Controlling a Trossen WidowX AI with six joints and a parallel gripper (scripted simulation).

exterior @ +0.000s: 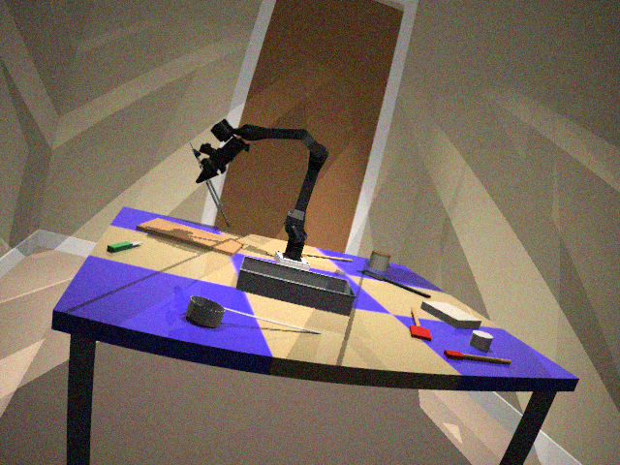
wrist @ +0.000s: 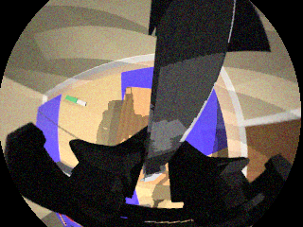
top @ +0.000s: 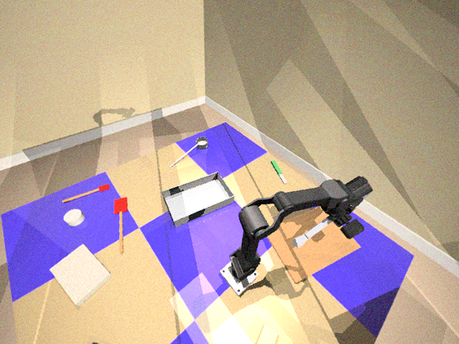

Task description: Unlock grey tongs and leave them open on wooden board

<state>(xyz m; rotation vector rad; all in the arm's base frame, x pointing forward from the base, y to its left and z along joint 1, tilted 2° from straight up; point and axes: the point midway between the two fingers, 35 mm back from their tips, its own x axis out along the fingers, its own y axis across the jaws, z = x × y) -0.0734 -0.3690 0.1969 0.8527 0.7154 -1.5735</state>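
The grey tongs (top: 313, 232) (wrist: 182, 95) are held in the air in my gripper (top: 337, 224) (exterior: 203, 170) (wrist: 158, 128), which is shut on them. In the exterior view they slant steeply, the lower end pointing down and toward the arm's base, with two thin arms close together. Whether the lock is released cannot be told. The wooden board (top: 336, 249) (exterior: 230, 246) lies below the tongs, with a clear gap of air between. The roasting tin (top: 213, 209) (exterior: 295, 292) stands apart from them, with nothing across it. The fingers hide part of the tongs.
A green-handled tool (top: 276, 166) (exterior: 120, 246) (wrist: 71, 99) lies near the board. A long-handled round pan (top: 201, 143) (exterior: 204, 312) is beyond the tin. Two red-headed tools, a white cylinder (top: 74, 217) (exterior: 480, 340) and a pale block (top: 80, 274) (exterior: 449, 314) lie on the table's other side.
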